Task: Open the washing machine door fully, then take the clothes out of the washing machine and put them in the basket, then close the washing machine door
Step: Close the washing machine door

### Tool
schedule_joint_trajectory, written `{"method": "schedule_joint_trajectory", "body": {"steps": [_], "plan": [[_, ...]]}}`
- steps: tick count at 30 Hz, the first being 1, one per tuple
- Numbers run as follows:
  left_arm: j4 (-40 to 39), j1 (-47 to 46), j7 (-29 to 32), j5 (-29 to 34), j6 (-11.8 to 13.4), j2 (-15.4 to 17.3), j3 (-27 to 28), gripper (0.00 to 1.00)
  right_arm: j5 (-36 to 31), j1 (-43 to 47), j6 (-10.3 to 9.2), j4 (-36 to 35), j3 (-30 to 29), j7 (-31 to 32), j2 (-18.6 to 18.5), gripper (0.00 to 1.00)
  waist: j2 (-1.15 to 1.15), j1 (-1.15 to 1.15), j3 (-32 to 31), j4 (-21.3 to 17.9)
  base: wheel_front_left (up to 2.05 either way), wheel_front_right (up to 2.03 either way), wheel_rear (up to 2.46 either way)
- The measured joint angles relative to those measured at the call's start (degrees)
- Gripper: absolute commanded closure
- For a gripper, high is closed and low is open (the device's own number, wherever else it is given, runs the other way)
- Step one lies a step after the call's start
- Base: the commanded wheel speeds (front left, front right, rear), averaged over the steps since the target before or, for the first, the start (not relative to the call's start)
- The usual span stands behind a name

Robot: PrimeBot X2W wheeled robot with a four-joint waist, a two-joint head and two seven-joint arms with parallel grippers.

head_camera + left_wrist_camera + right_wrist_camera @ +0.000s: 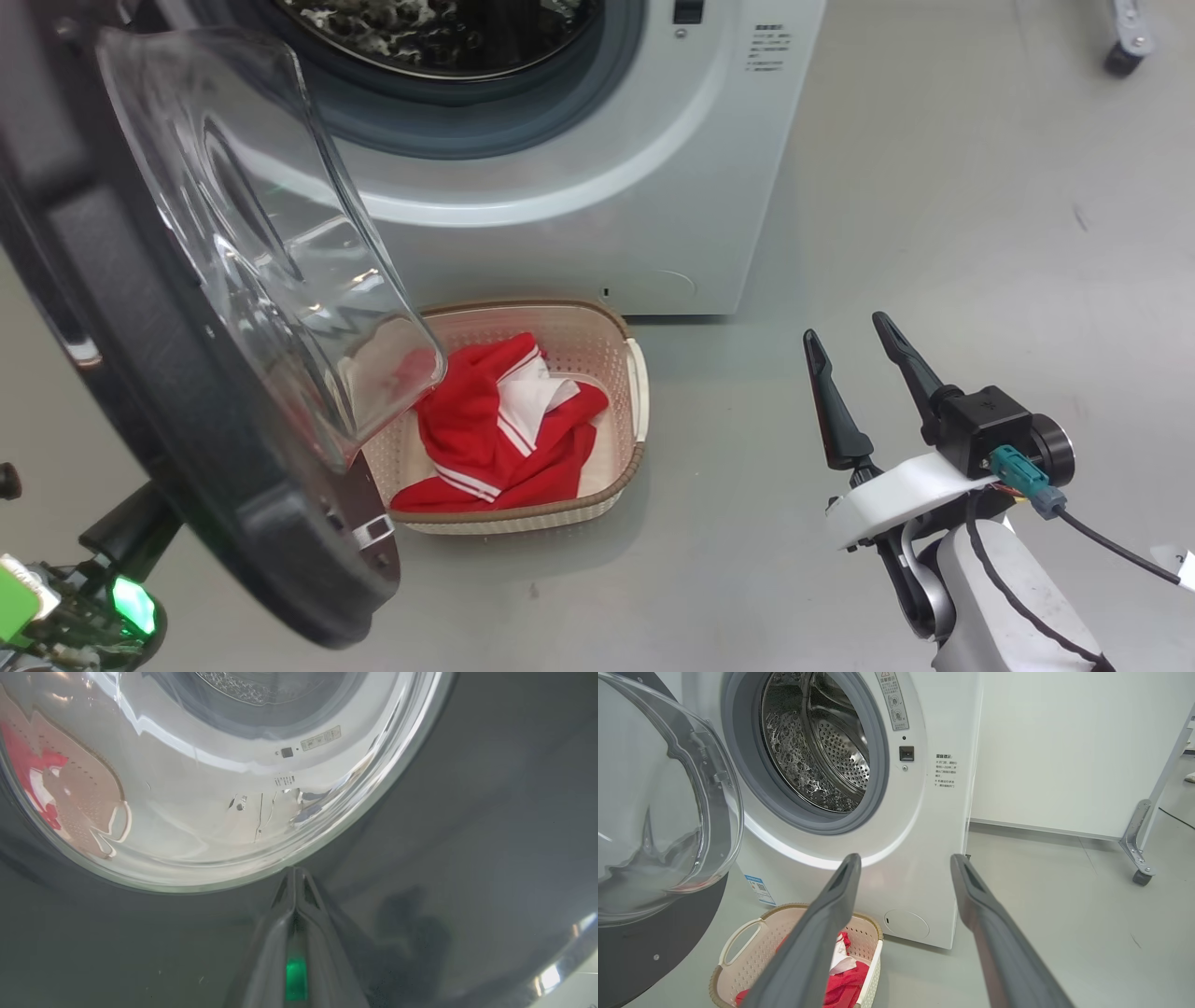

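Floor: plain grey [934, 233] all round, pretty glossy.
Left gripper: [295, 873] fingers pressed together with nothing between them, tips right at the black rim just under the glass. Couldn't tell for sure if they actually touched it.
Washing machine door: [140, 373] swung wide open to the left, with its clear bowl [280, 261] bulging out over the basket's left end.
Washing machine: [607, 187] white front, with the steel drum [822, 751] in plain sight past the grey ring.
Basket: [637, 373] sat on the floor, just in front of the machine.
Clothes: [485, 420] red and white, heaped inside the basket.
Right gripper: [845, 328] fingers spread apart and empty, held above bare floor, well right of the basket.
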Motion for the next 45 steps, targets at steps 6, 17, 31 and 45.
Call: {"method": "schedule_joint_trajectory", "body": {"steps": [6, 17, 31, 45], "plan": [[-1.4, 0.2, 1.3, 0.1, 0.0, -0.2, -1.6, 1.0, 0.4, 0.1, 0.0, -0.1, 0.5, 0.0, 0.1, 0.0, 0.0, 0.0, -0.4, -3.1, 0.0, 0.0, 0.0], [-2.6, 0.0, 2.1, 0.9, 0.0, -0.5, -3.7, 1.0, 0.9, 0.1, -0.04, -1.2, 1.6, 0.0, 0.2, 0.0, 0.0, 0.0, 0.0, -9.1, 0.0, 0.0, 0.0], [-3.0, -6.2, 2.5, 1.1, 2.4, -0.5, -5.2, 1.0, 3.0, 0.0, -0.94, -3.9, 2.2, 0.0, 0.2, 0.0, 0.0, 0.0, 4.0, -14.3, 0.0, 0.0, 0.0], [-1.3, -17.4, 1.5, 1.1, 6.0, -0.5, -6.6, 1.0, 4.8, -3.5, -1.47, -6.4, 4.3, 0.0, 0.3, 0.0, 0.0, 0.0, 10.6, -18.2, 0.0, 0.0, 0.0]]}}
